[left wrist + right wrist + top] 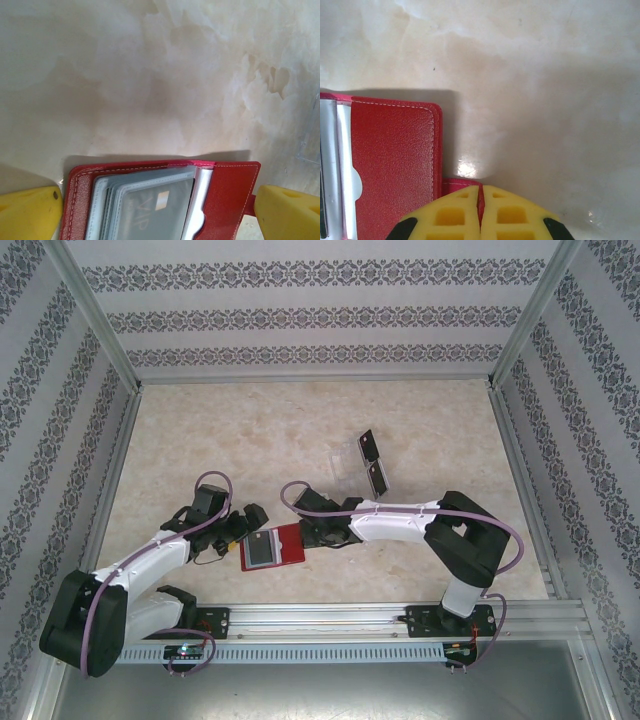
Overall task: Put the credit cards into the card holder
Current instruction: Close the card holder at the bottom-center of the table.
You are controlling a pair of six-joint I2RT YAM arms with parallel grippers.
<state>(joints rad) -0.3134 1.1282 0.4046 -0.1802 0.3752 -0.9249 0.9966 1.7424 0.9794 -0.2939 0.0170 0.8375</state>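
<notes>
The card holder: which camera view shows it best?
The left wrist view: the card holder lies open close up, clear pockets and a card inside, though partly cut off. The top external view shows it whole but small. The right wrist view shows one red flap and the tab pinched by the right gripper.

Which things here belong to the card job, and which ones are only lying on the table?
Job: red card holder; VIP card in its pocket; two black cards; right hand, shut on the holder's tab.
Lying about: clear plastic tray.
</notes>
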